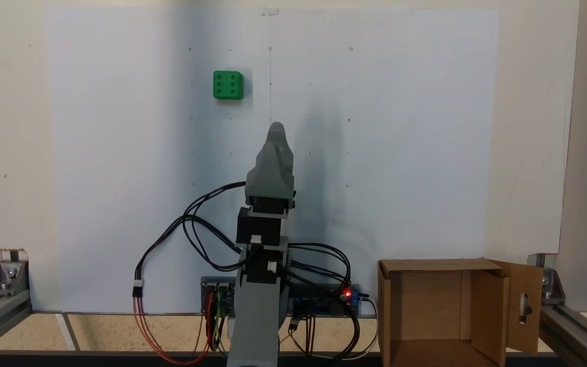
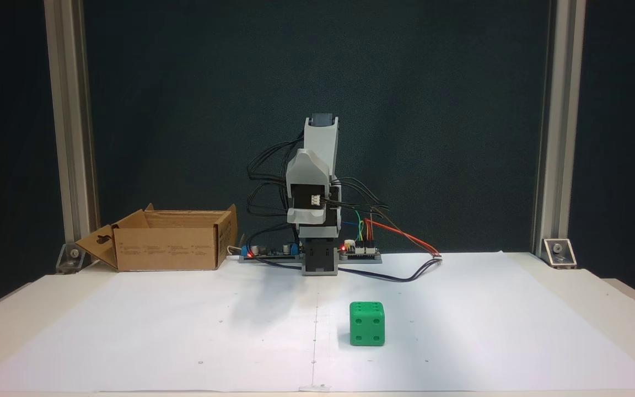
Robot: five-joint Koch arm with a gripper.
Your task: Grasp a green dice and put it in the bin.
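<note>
While the small hobby arm sits folded upright over its base at the near edge of a white sheet of paper, its gripper points out over the sheet, well short of anything on it. In both fixed views the two jaws line up one behind the other, so only a single grey tip shows and I cannot tell whether they are parted or closed; nothing is seen held in them.

The green dice rests alone on the paper, well apart from the gripper. In the view from above the arm's back it lies beyond the gripper and to the left, with a six-pip face up. In the view facing the arm, the green dice sits in the foreground, slightly right of the arm, showing a four-pip face toward the camera.

The bin is an open brown cardboard box standing beside the arm's base, at the lower right in the view from behind. One flap, with a slot-shaped cut-out, hangs outward. In the facing view the bin stands to the left of the base. Black and coloured cables loop around the arm's lower joints, and a red light glows on a circuit board at the base.
</note>
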